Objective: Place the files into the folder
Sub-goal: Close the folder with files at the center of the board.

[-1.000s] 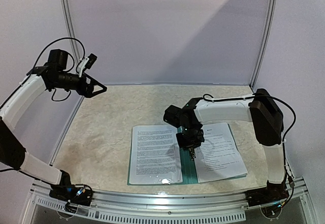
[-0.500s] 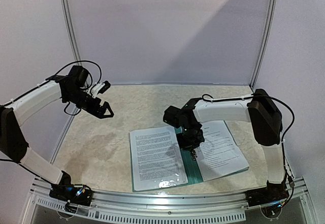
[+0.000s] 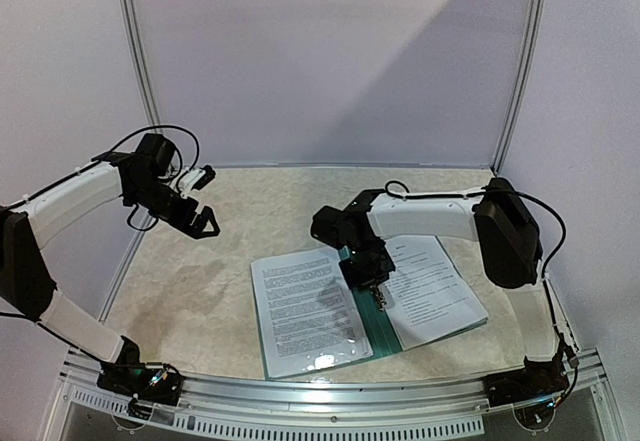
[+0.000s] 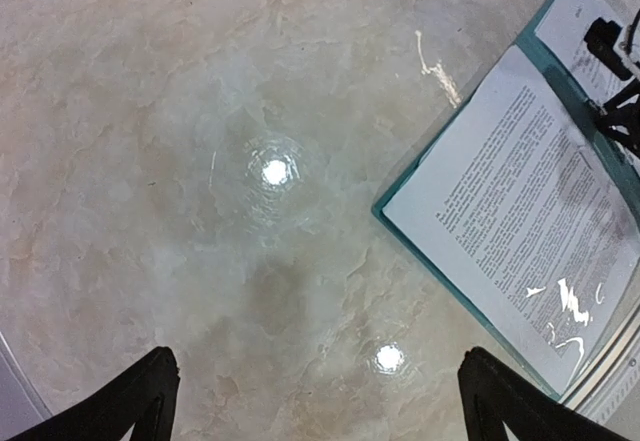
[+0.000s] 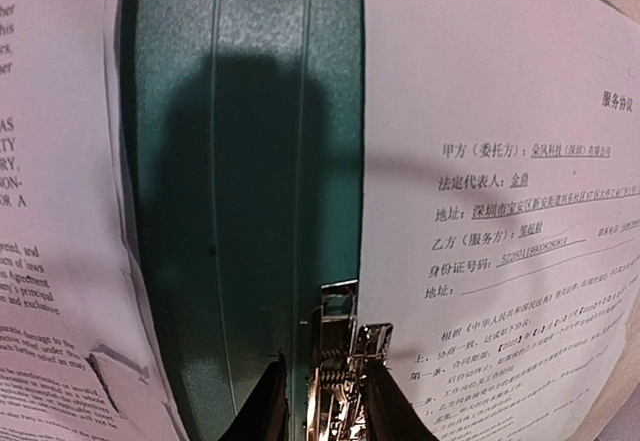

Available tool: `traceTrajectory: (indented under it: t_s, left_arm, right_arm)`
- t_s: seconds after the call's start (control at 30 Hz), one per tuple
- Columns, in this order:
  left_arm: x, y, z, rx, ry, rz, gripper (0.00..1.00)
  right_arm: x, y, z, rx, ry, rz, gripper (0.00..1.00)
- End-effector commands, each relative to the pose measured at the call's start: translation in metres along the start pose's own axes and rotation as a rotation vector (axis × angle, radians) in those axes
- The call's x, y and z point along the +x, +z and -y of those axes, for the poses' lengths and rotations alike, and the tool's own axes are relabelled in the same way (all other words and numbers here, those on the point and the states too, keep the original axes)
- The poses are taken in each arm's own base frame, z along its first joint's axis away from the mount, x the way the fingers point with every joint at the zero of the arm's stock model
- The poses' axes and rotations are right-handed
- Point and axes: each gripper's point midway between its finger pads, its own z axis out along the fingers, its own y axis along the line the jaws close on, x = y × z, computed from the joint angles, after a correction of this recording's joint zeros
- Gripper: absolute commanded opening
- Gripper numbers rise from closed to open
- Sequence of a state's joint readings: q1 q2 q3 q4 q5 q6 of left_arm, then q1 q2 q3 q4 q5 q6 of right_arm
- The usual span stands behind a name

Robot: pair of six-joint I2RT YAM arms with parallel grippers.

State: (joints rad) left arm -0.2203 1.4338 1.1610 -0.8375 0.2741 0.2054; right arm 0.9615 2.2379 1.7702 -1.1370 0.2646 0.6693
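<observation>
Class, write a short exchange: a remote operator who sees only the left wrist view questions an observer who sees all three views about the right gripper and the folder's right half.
Operator: What is the right gripper over?
Observer: The right gripper has a finger on either side of the silver clip, by the folder's bare green middle strip. I cannot tell whether it grips.
Operator: What lies on the right half?
Observer: A sheet printed in Chinese characters.

Files [image 3: 305, 306] on both leaves of the open folder [image 3: 379, 327], clip [image 5: 338, 351] between.
</observation>
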Motion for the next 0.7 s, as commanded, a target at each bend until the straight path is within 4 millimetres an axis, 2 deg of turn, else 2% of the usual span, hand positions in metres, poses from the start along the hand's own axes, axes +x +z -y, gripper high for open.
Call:
traceTrajectory:
  t_s: [0.0, 0.17, 0.27, 0.53, 0.63, 0.67]
  left_arm:
    - [0.003, 0.002, 0.001, -0.008, 0.02, -0.005, 0.99]
    - [0.002, 0.004, 0.0, -0.011, 0.021, -0.012, 0.99]
    - [0.003, 0.006, -0.002, -0.015, 0.016, -0.02, 0.99]
    - [0.008, 0.014, -0.005, -0.02, -0.001, -0.048, 0.99]
    - [0.006, 0.014, -0.014, -0.071, -0.015, -0.041, 1.0]
    - [0.005, 0.013, -0.015, -0.079, -0.018, -0.034, 1.0]
  right_arm:
    - [-0.018, 0.004, -0.001, -0.026, -0.009, 0.036, 0.28]
    - [-0.023, 0.013, 0.0, -0.046, -0.013, 0.019, 0.3]
    - [-0.023, 0.022, -0.001, -0.06, -0.024, -0.002, 0.28]
    - [-0.011, 0.042, -0.011, -0.095, -0.04, -0.059, 0.09]
    - [-0.008, 0.047, -0.01, -0.102, -0.024, -0.075, 0.01]
    - [-0.008, 0.047, -0.009, -0.108, -0.014, -0.075, 0.0]
